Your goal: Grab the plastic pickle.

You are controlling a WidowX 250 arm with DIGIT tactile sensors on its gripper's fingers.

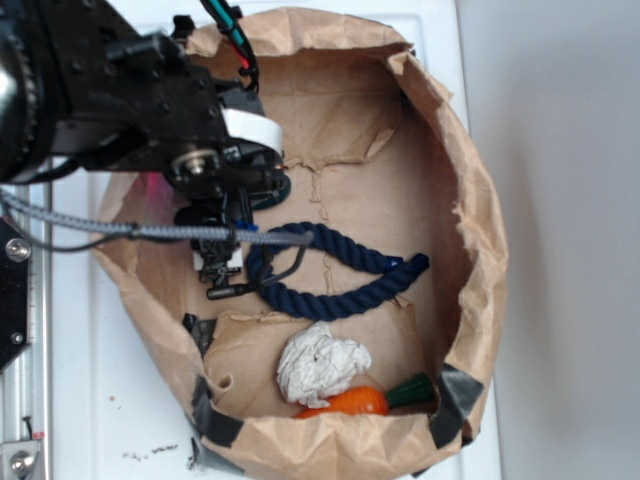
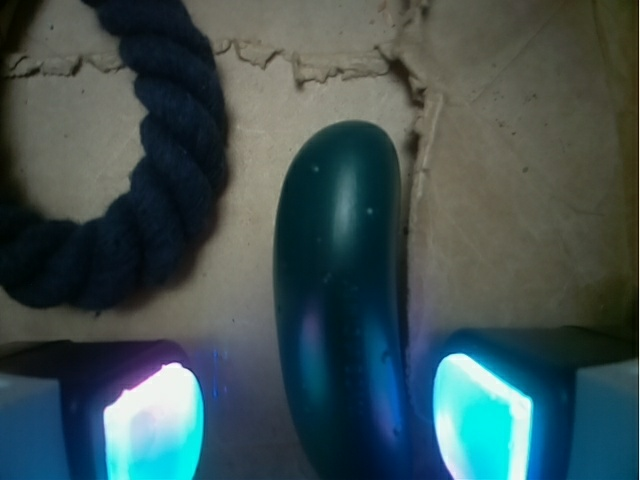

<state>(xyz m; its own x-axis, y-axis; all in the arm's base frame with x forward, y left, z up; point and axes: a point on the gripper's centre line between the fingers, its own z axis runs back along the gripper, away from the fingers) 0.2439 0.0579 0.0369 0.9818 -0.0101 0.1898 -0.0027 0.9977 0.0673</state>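
The plastic pickle (image 2: 340, 300) is a glossy dark green, slightly curved sausage lying on the brown paper floor. In the wrist view it runs from the middle down to the bottom edge, between my two glowing pads (image 2: 152, 420). My gripper (image 2: 318, 420) is open around it. A clear strip of paper shows between the pickle and the left pad, and only a narrow gap separates it from the right one. In the exterior view the gripper (image 1: 222, 265) hangs low at the left of the bag, and the arm hides part of the pickle.
A dark navy rope loop (image 1: 340, 275) lies just beside the gripper, curling at upper left (image 2: 150, 200) in the wrist view. Crumpled white paper (image 1: 320, 365) and an orange carrot toy (image 1: 350, 402) sit near the front. The torn paper bag wall (image 1: 480, 230) rings everything.
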